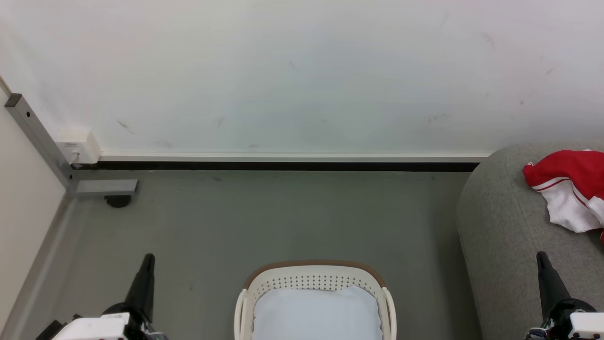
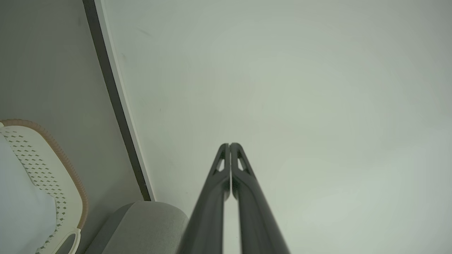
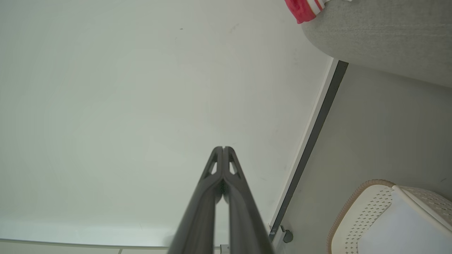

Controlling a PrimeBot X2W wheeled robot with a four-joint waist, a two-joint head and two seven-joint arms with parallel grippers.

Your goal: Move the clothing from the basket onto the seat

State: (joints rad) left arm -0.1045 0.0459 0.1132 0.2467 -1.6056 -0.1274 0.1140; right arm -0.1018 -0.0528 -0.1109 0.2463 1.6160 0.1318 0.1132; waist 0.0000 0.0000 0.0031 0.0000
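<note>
The red-and-white clothing [image 1: 568,189] lies crumpled on the seat [image 1: 500,226], a little in from its rounded end edge. The basket [image 1: 314,282] stands on the floor [image 1: 283,217], apart from the seat, holding a pale cushion pad [image 1: 316,314]. The left pincer [image 1: 148,259] and right pincer [image 1: 541,256] have their fingers pressed together, empty.

A white basket [image 1: 314,282] of smooth, slightly glossy plastic has a perforated wall and a brown woven-look band along its top edge. The cushion pad [image 1: 316,314] inside is soft, matt, pale blue-white cloth. The seat [image 1: 500,226] is coarse grey woven fabric. The clothing [image 1: 568,184] is soft red and white cloth with thin striped trim. The floor [image 1: 283,217] is smooth matt grey, and the wall [image 1: 302,71] is matt white, lightly scuffed. A grey metal bar [image 1: 37,134] looks dull. The left gripper [image 2: 230,145] and right gripper [image 3: 223,148] have dark, smooth, faintly shiny fingers.
</note>
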